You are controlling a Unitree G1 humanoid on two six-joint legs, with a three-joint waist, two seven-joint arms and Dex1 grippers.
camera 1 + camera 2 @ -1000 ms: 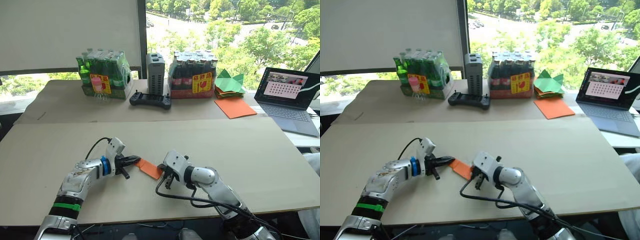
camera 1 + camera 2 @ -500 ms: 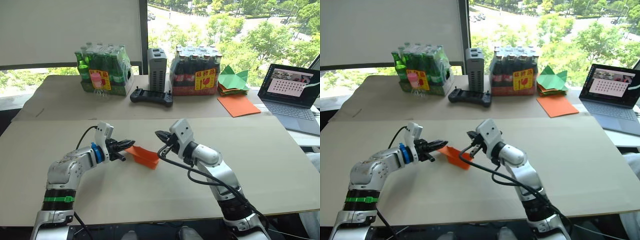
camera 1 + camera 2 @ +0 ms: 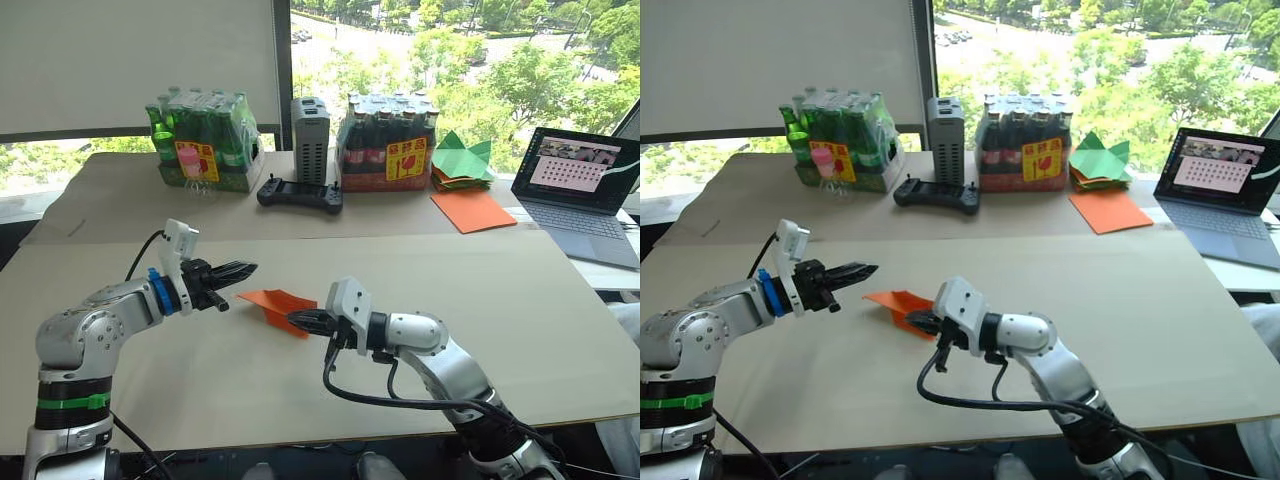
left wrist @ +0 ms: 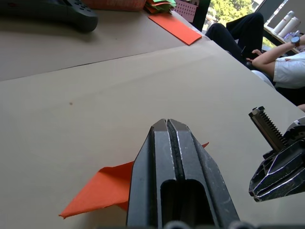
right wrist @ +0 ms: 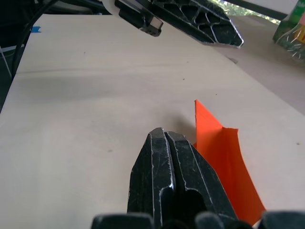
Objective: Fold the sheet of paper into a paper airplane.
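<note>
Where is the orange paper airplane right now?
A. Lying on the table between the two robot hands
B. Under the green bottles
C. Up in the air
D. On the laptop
A: the paper airplane lies flat on the table, between the left end effector and the right end effector.

Bare table (image 3: 520, 310) open to the right and front; paper airplane (image 3: 275, 303) boxed between left gripper (image 3: 247, 267) and right gripper (image 3: 295, 319), both pinched closed; bottle packs (image 3: 385, 145), controller (image 3: 300, 194), laptop (image 3: 580, 190) crowd far edge.
</note>
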